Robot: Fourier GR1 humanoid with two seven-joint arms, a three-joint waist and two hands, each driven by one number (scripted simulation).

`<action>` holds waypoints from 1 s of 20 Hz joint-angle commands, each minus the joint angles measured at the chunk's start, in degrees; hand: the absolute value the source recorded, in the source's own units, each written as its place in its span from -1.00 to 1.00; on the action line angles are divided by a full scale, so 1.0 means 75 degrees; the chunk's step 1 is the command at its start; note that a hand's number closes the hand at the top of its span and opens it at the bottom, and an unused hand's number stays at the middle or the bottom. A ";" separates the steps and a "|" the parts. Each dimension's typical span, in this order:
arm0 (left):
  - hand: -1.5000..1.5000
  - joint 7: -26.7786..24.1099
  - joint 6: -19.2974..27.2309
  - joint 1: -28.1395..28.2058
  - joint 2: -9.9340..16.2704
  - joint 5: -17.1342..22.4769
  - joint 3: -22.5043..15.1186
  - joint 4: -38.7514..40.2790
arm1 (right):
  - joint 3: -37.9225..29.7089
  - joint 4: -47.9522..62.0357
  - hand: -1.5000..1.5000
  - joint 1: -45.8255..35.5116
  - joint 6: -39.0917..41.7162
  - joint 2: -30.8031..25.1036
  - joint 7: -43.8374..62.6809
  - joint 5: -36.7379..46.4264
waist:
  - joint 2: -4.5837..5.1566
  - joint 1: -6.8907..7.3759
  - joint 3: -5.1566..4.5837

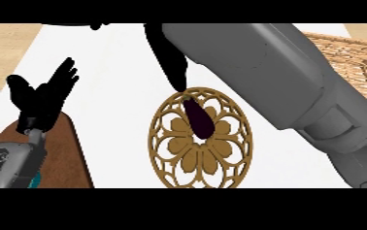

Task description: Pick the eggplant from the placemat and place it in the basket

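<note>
A dark purple eggplant (pixel 199 117) lies on a round, golden openwork placemat (pixel 201 139) at the counter's middle. My right hand (pixel 168 59) reaches in from the upper middle on a large grey forearm. Its straight fingers point down, their tips just above the eggplant's stem end, not curled round it. A woven wicker basket (pixel 342 54) shows at the right edge, partly hidden behind the right forearm. My left hand (pixel 43 95) rests open at the left, fingers up.
A brown wooden board (pixel 68 161) lies at the lower left under the left forearm. The counter's top is white (pixel 114 78), with a tan strip along the far left edge (pixel 18 40).
</note>
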 commanded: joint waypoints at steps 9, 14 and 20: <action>0.00 -0.0106 -0.0204 0.0130 -0.0173 -0.0075 0.0301 0.0134 | -0.0998 0.0319 -1.00 0.0719 0.0564 -0.0796 -0.1468 0.0043 | -0.0013 -0.0136 0.0012; 0.00 -0.0097 -0.0333 0.0084 -0.0156 -0.0188 0.0410 0.0158 | -0.0753 -0.0513 -1.00 0.2097 0.0165 -0.0809 -0.2071 0.0677 | -0.0023 -0.0174 0.0014; 0.00 0.0102 -0.0167 0.0394 -0.0301 -0.0352 0.0445 -0.0309 | -0.0491 -0.1016 -1.00 0.3389 -0.0785 -0.0586 -0.2778 0.1598 | -0.0025 -0.0129 0.0015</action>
